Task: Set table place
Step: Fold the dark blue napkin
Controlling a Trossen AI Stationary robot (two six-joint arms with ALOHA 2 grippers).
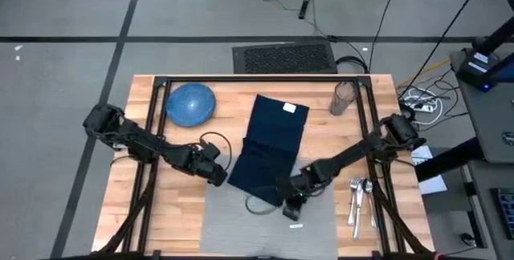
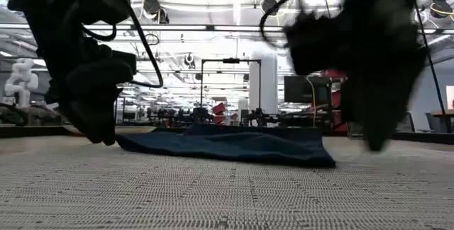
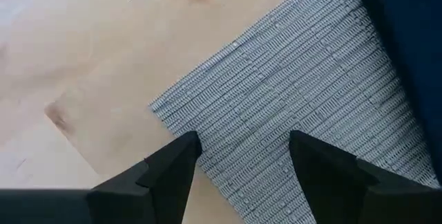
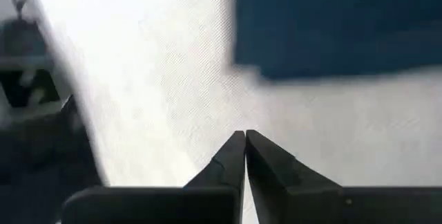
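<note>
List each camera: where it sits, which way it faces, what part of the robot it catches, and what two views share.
High view: overhead, looking straight down on the table; both arms show, left gripper and right gripper.
Low view: at tabletop height, looking level across the placemat into the room; both grippers hang in from above.
Left wrist view: looks down past its open fingers at the placemat's corner.
Right wrist view: looks down past its shut fingers at the placemat.
Shared: the navy napkin shows in all four.

Overhead, table-level and 2 close wrist cameras share the placemat (image 1: 265, 224).
</note>
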